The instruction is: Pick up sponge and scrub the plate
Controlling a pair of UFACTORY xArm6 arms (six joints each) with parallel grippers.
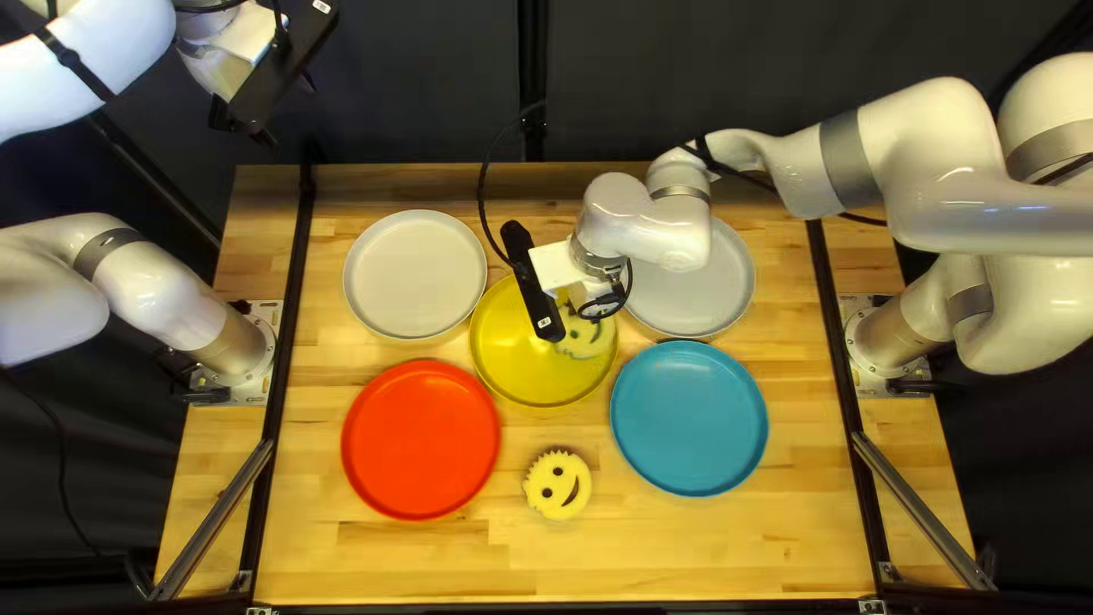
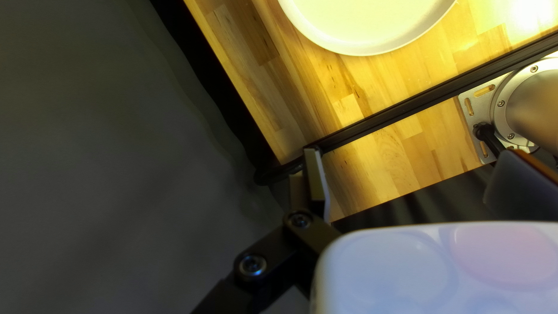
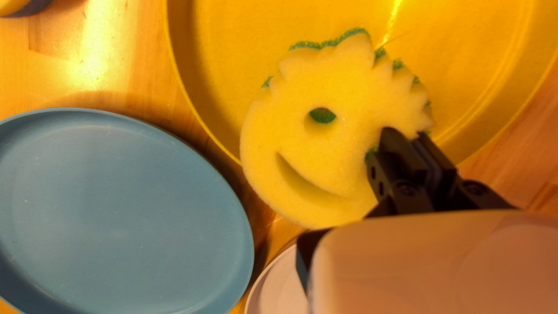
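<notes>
My right gripper [image 1: 533, 280] is over the yellow plate [image 1: 518, 382], its fingertips hidden in the top left view. A yellow smiley sponge [image 1: 589, 333] with a green underside is held in its fingers. The right wrist view shows my right gripper [image 3: 406, 141] shut on the sponge [image 3: 331, 139] near one eye and the toothed rim. Whether the sponge touches the yellow plate [image 3: 465, 52] I cannot tell. My left gripper [image 1: 287, 109] hangs beyond the table's far left corner. Seen from its wrist, the left gripper [image 2: 415, 174] has its fingers wide apart with nothing between.
White plates [image 1: 414, 275] [image 1: 706, 285] flank the yellow plate toward the table's far side. A red plate [image 1: 421, 440] and a blue plate [image 1: 689, 418] lie nearer. Between those two, closer to the near edge, is a second smiley sponge [image 1: 558, 484].
</notes>
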